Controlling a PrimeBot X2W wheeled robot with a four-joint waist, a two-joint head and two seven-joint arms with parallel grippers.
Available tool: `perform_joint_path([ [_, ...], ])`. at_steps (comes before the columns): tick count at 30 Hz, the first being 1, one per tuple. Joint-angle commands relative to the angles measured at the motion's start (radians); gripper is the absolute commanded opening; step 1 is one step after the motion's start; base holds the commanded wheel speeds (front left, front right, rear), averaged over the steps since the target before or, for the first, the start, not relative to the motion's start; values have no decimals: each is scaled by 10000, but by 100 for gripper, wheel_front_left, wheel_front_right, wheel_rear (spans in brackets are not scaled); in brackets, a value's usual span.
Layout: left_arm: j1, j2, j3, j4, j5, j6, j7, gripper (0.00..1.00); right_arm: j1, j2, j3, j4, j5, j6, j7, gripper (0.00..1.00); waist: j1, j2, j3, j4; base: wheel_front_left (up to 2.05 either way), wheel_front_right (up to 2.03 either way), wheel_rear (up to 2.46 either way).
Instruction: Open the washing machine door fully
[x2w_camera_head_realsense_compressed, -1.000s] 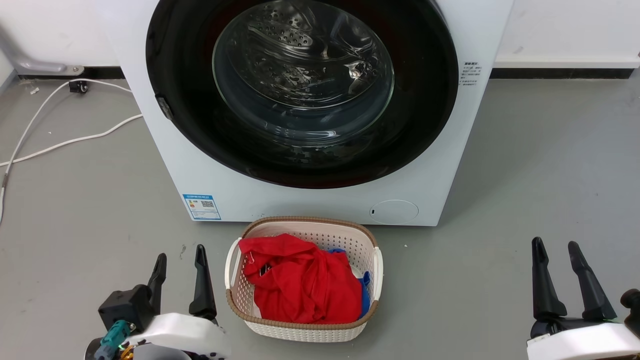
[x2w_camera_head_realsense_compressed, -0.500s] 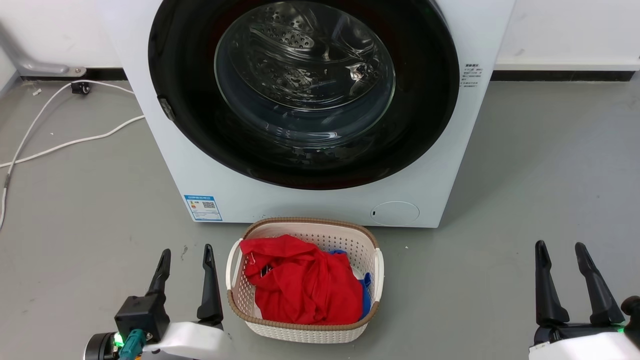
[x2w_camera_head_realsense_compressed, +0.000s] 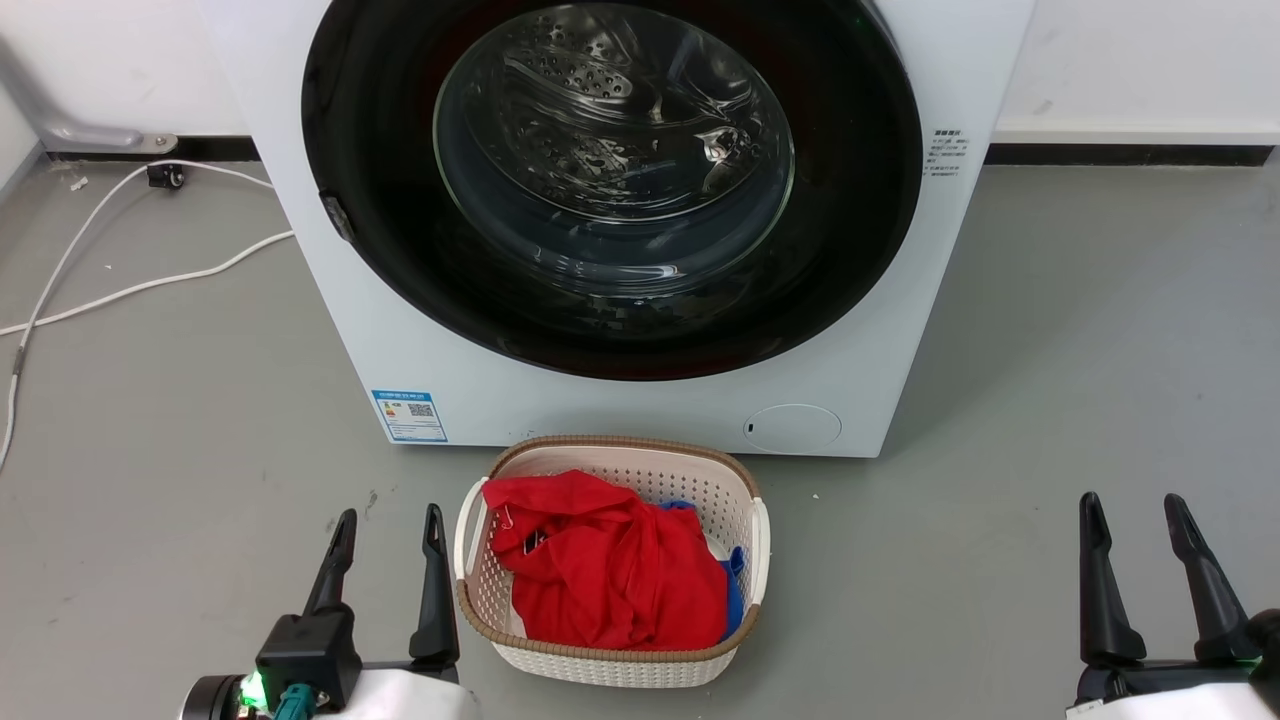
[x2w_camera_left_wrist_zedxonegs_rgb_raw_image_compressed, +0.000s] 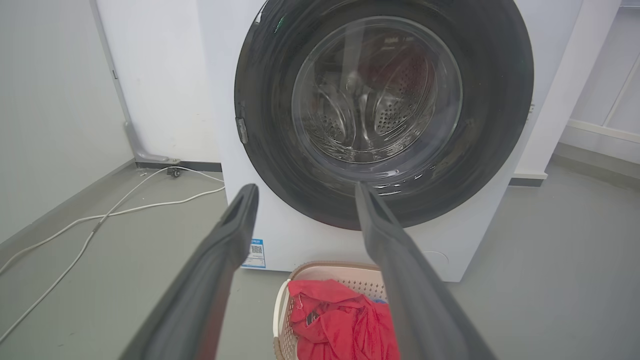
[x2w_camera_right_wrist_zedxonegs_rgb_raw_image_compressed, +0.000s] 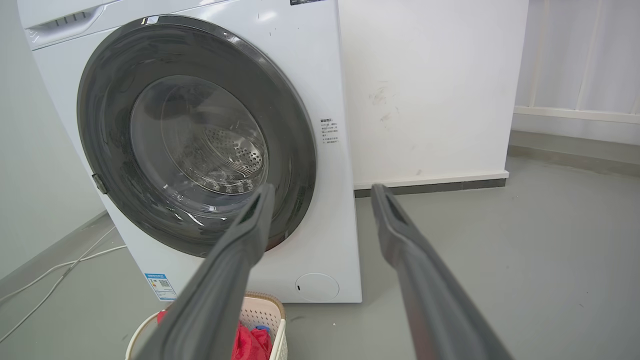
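Left gripper spread wide, empty — right gripper the same. Washing machine door shut, well apart from both

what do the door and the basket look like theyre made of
Door: the wide rim is glossy black, likely plastic judging by its sheen; the clear centre looks like glass, with sharp reflections. Basket: matte cream plastic, judging by the moulded perforations, with a brown woven-look top band.

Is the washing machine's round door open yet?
No, the washing machine door lies shut, its black rim flush against the front of the washing machine.
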Motion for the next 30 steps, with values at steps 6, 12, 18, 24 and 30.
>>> perform_joint_path([
  [6,157,-198,164,79,562,-248,-177,100,189,-41,-25,-138,-397,23,-199,100,0,-1,-3,24,0,0,0],
  [12,247,-377,350,135,1054,-439,-278,100,268,-40,-22,-103,-679,22,-295,100,0,-1,8,54,0,0,0],
  [18,332,-548,496,178,1550,-549,-384,100,382,-40,-11,-22,-862,23,-413,100,0,-1,15,59,0,0,0],
  [24,407,-672,664,287,1723,-724,-420,100,418,-39,-62,78,-781,14,-444,100,0,-1,10,46,0,0,0],
  [30,409,-797,816,408,1745,-891,-419,100,439,-39,-43,186,-659,14,-443,100,0,-1,17,51,0,0,0],
])
